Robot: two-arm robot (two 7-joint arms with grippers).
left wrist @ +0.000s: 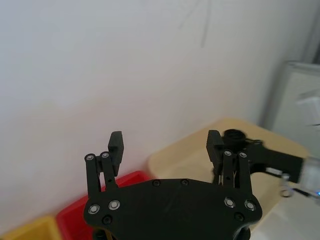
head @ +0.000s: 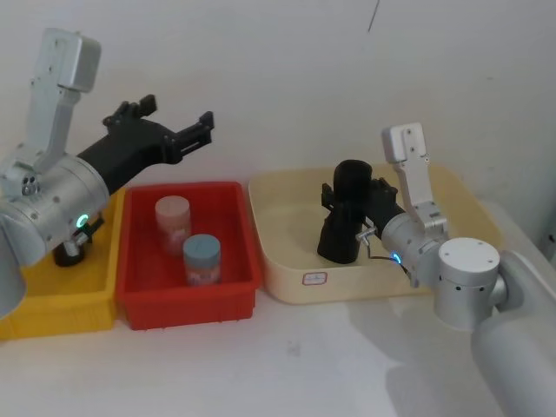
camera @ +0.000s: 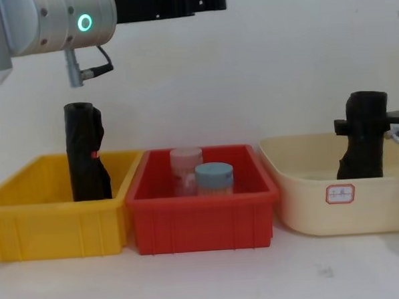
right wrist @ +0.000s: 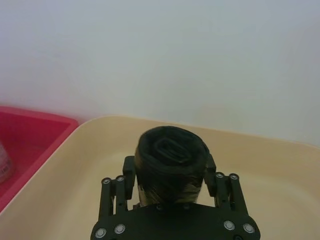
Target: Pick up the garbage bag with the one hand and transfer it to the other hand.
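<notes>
The garbage bag [head: 340, 233], a tall black roll of crinkled plastic, stands upright in the cream bin [head: 365, 285] at the right of the counter [head: 287, 365], being let go by the right end effector [head: 354, 195]. The fingers are opening on either side of the roll a little above its middle. They leave the top free. The base rests on the bin floor. The blue-ringed right arm reaches in low from the robot's right, its forearm slanting over the near rim and its wrist roughly level, so the fingers meet the roll side-on. The green-ringed left arm is raised high over the yellow bin [head: 52, 308]. Its forearm angles up and across towards the robot's right, and the left end effector [head: 174, 115] hangs above the back of the red bin [head: 187, 304] with its fingers spread wide and nothing between them. It is on the move, well apart from the roll. A second black roll [camera: 86, 155], marked with a red spot, stands untouched in the yellow bin. Two lidded jars [head: 201, 259] sit in the red bin.
</notes>
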